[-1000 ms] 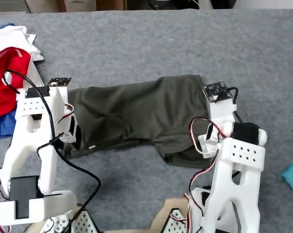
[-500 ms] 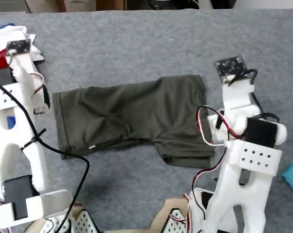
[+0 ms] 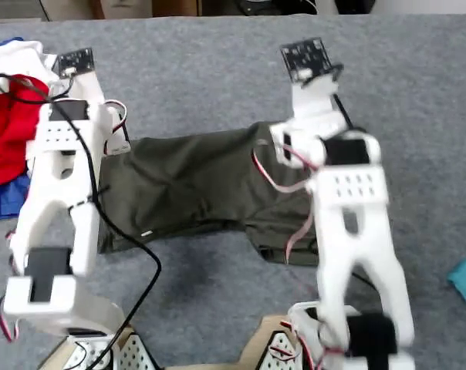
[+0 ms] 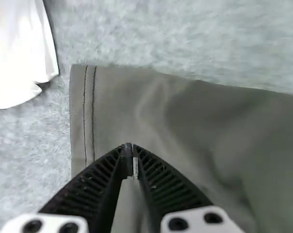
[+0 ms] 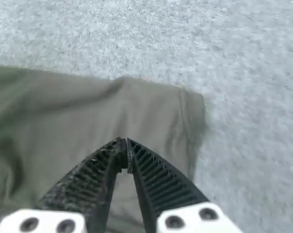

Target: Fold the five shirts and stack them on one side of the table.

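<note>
From above, the olive shirt [image 3: 202, 189] lies as a long band on the grey table [image 3: 217, 69], reaching from one arm to the other, with a pile of other shirts [image 3: 9, 131] beyond the left arm; on the left wrist, the left gripper [image 4: 129, 160] is closed, tips over cloth just inside the stitched hem; on the right wrist, the right gripper [image 5: 123, 145] is closed too, a shirt corner just ahead; both likely need to part, pinch matching edges, then lift evenly.

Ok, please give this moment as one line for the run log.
left pincer: shut, above one end of olive shirt | right pincer: shut, above its other end | other shirts: heaped at table corner
</note>
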### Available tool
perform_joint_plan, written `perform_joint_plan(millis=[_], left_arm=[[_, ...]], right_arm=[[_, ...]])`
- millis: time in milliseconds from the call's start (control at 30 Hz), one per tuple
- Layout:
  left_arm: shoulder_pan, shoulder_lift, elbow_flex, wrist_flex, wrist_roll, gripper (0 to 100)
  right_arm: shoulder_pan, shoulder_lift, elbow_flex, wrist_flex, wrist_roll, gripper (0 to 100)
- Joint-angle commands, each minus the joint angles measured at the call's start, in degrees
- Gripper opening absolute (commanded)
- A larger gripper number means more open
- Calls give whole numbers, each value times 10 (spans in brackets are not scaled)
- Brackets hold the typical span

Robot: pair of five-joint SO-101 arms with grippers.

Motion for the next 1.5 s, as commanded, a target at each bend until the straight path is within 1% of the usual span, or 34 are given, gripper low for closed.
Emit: perform_joint_plan(millis=[0,200,333,500,633,700,767,900,1033,1167,1267,1400,1433,1467], left_arm=[[-4,61,-31,-18,8,20],[-29,170,-94,-16,8,20],[-48,208,-120,2,0,20],[-55,246,-178,43,-33,20],[-69,274,-215,45,-34,20],[-78,285,-230,45,-48,20],[-87,293,-241,51,-63,20],[-95,306,-275,88,-89,20],[-105,321,-313,119,-111,20],[-114,321,-367,159,-128,20],[-113,319,-433,215,-133,20],[-101,320,-568,318,-130,20],[-95,320,-593,336,-130,20],[-92,319,-598,336,-129,20]], right_arm=[[-7,132,-123,-15,-6,5],[-6,354,-293,-12,-6,5],[7,471,-407,43,-6,5],[48,590,-563,111,-4,5],[83,683,-678,153,-4,5],[97,725,-737,178,-3,5],[108,764,-793,196,-3,5],[113,835,-898,229,-2,5],[112,887,-986,262,-2,5],[109,909,-1059,297,-2,5],[96,907,-1129,338,7,5],[64,851,-1125,371,18,5],[57,834,-1125,374,18,5],[50,819,-1127,377,18,5]])
